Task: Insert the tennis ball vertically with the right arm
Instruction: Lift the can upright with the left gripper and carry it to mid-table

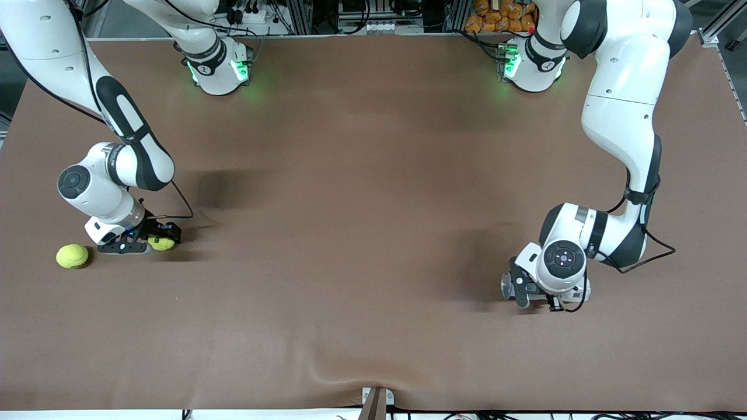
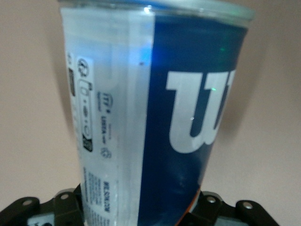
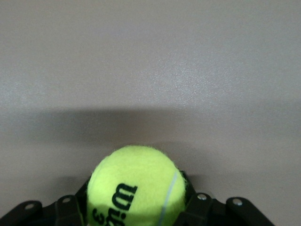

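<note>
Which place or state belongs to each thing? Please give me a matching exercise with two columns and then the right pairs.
Column one:
1. right gripper
2. left gripper
3. loose tennis ball
4. brown table cover

Column two:
a. shut on the blue can
b. lies free on the cover at the right arm's end of the table
c. shut on the gripped tennis ball
d. spread under everything

Pairs: 1-c, 2-a, 3-b, 4-d
</note>
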Robot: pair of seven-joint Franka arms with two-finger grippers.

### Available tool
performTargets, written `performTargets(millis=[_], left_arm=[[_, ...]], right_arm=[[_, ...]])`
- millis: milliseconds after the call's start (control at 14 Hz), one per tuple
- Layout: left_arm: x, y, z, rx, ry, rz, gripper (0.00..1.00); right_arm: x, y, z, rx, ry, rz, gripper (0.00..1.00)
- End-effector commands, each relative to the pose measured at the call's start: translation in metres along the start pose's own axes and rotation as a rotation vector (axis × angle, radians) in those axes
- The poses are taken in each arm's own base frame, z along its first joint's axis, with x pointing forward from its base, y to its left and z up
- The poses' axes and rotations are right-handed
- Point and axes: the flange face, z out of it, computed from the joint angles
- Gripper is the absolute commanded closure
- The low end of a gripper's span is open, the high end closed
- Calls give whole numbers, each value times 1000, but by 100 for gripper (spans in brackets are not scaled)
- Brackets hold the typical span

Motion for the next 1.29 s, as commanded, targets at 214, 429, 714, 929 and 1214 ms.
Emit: performTargets(millis=[214,429,714,929,1214], left_arm=[[26,-3,-49,14,134,-22,25],[47,2,-73,-22,265,-71,25],[84,14,-119,-112,500,-157,26],[115,27,-148,-197,670,-201,26],[156,42,-185,-269,886,-284,26]], right_arm=[[15,1,-65,1,27,-53,100],[28,-12,-143,9,-3,-80,100],[29,-27,-274,19,-66,-101,100],[25,-30,-348,27,-116,-106,100],[31,-53,-428,31,-118,-153,100]])
